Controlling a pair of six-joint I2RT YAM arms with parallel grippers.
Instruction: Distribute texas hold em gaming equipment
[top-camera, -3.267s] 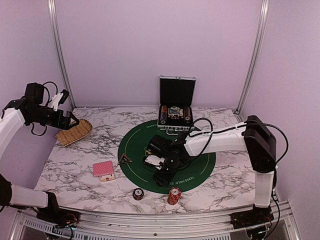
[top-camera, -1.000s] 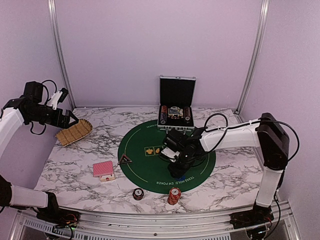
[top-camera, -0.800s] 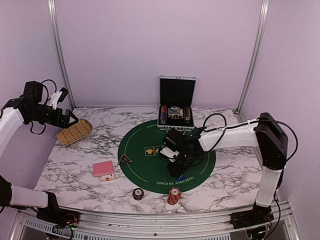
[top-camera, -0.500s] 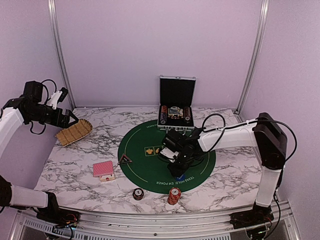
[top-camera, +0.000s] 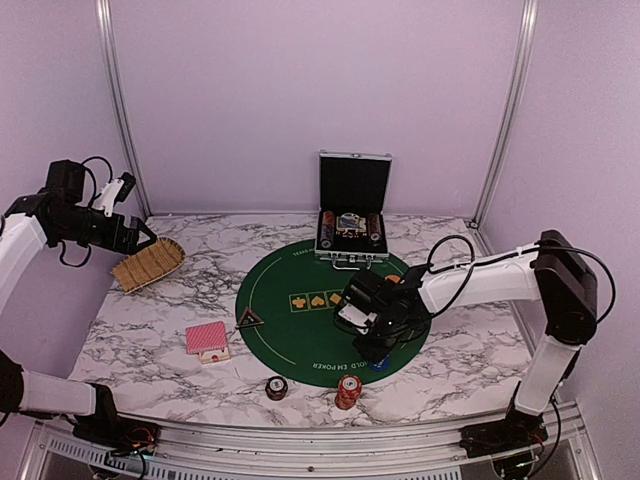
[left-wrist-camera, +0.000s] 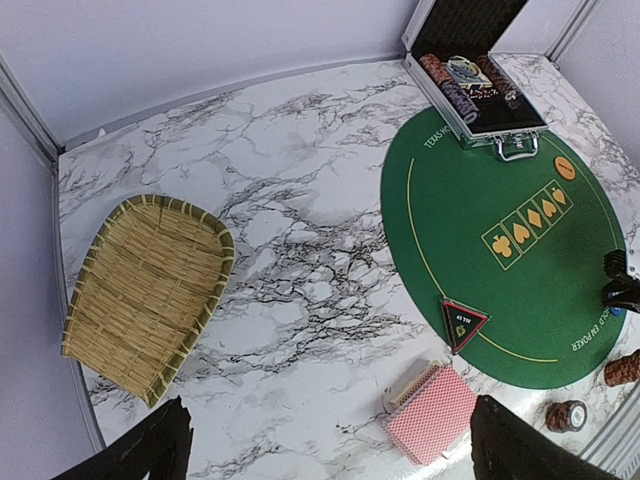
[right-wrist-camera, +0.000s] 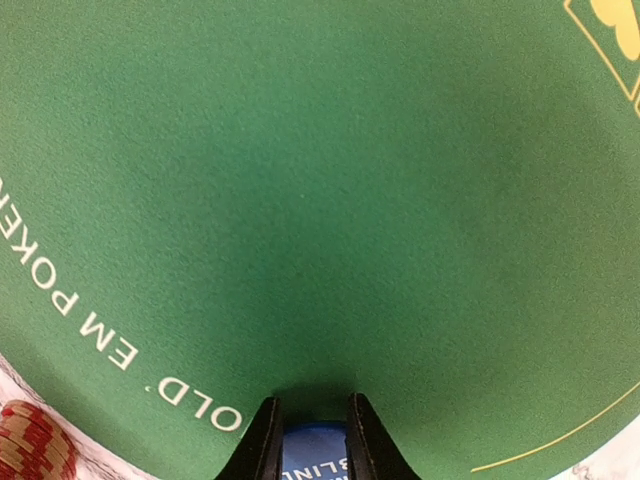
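Marble-patterned counter (top-camera: 150, 330) in a lilac-walled booth, with a round green felt mat (top-camera: 290, 330) at its centre and an open metal case (top-camera: 353, 235) behind the mat. The sharing-out looks partly done. Red-backed cards (top-camera: 207, 338) lie on the marble well to the left of the right fingers (right-wrist-camera: 262, 440), and a dark triangular token (top-camera: 249, 319) sits at the mat's left edge. A dark chip stack (top-camera: 276, 388) and a red-and-white chip stack (top-camera: 347, 392) stand just in front of those fingers. An orange marker disc (left-wrist-camera: 566, 168) lies by the case, which holds rows of chips, so more probably needs dealing out. The right fingers are closed on a blue marker disc (right-wrist-camera: 312, 455), which fills the gap between them near the mat's rim; whether it is lifted cannot be told. The left fingers (left-wrist-camera: 150, 450) hang spread wide and empty, raised near a straw basket (top-camera: 148, 263).
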